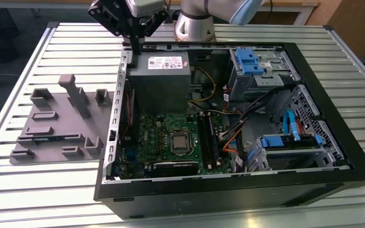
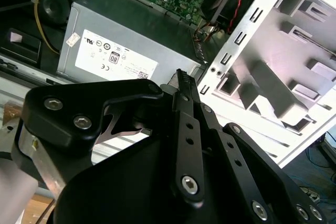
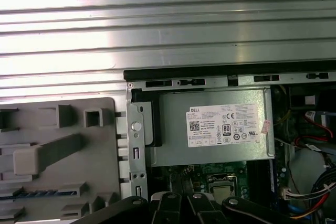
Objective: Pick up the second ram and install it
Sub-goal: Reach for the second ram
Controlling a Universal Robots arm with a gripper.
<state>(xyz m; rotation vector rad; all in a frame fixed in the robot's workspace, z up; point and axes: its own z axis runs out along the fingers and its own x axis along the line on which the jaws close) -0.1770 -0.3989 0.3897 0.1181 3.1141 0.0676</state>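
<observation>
Ram (image 3: 29,195): slim blue strip, edge-up in gray tray (image 3: 102,150) slot

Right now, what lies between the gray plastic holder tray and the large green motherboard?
In the exterior view, the computer case's silver metal wall separates the tray from the motherboard.

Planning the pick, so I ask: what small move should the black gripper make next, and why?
Probably shift toward the exterior view's left, over the gray plastic holder tray: the slim blue circuit-board stick lies in a slot there, while the black gripper, shut and empty, hangs near the gray metal power supply box.
</observation>
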